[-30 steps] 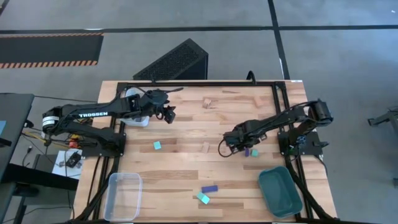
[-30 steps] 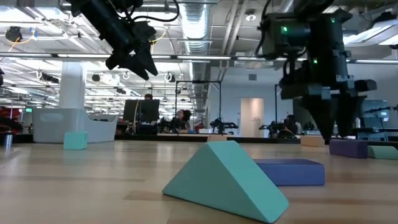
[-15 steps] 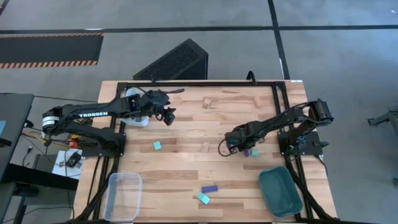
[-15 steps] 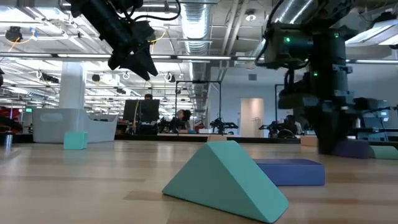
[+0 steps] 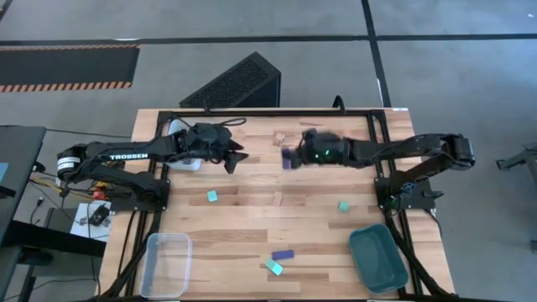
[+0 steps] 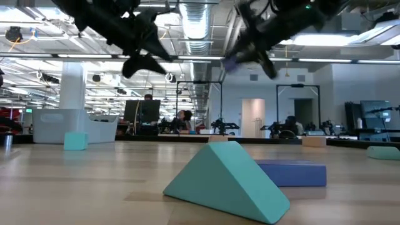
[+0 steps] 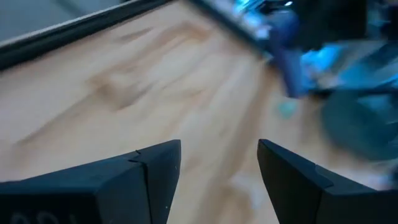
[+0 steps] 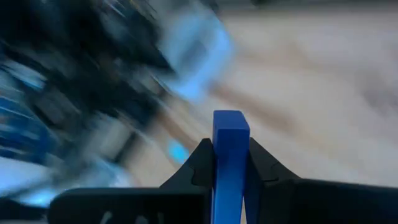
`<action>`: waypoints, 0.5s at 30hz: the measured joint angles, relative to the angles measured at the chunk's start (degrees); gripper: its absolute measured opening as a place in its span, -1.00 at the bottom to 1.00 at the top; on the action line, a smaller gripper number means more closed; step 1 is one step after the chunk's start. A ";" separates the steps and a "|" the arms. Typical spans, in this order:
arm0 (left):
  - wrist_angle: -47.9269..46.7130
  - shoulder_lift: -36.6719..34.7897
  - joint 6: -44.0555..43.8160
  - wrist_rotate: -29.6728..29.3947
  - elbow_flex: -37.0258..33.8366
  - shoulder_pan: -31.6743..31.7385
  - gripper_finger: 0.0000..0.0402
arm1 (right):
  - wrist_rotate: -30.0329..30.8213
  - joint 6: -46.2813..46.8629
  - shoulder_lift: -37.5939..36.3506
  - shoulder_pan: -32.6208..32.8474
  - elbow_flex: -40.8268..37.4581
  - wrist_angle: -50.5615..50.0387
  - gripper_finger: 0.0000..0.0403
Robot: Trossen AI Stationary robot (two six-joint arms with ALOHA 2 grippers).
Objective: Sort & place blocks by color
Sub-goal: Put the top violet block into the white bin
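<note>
My right gripper [image 5: 294, 157] is raised above the far middle of the table, shut on a dark blue-purple block [image 8: 230, 149], which also shows in the low view [image 6: 230, 64]. My left gripper [image 5: 241, 159] hovers open just to its left, with nothing between its fingers [image 7: 155, 177]. On the table lie a teal cube [image 5: 212, 195], a second teal cube [image 5: 343, 205], a blue-purple bar [image 5: 283, 254], a teal wedge [image 5: 273, 268] and tan pieces [image 5: 279, 139] [image 5: 278, 199]. My right gripper pinches the blue-purple block by its two broad faces [image 8: 231, 177] between both fingers. The block's end sticks out past the fingertips. The arm reaches from the table's right side toward the left. The block is lifted well clear of the table.
A clear bin [image 5: 166, 264] stands at the near left and a light grey one lies under the left arm. The dark teal tray [image 5: 377, 257] sits at the near right. A black frame [image 5: 373, 126] edges the table.
My right gripper has shut on the blue-purple block beside the right teal cube. It lifted it off the table and swung up toward the far left, close to the left gripper. The teal cube stayed where it was. My left gripper has shifted slightly to the right.
</note>
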 joint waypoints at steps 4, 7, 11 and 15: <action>15.54 0.02 -3.90 2.48 -3.16 -0.23 -0.01 | -4.31 -3.05 2.17 -3.14 0.02 14.49 -0.78; 19.54 0.02 -4.23 3.27 -3.23 -0.20 -0.01 | -6.83 -3.75 4.98 -4.31 0.31 20.58 -0.78; 21.72 0.02 -3.84 6.47 -3.25 -0.24 -0.01 | -9.86 -5.05 8.43 -4.46 4.62 23.13 -0.78; 20.63 0.04 -4.17 6.49 -3.25 0.42 -0.01 | -11.76 -9.65 11.38 -3.26 10.79 21.81 -0.78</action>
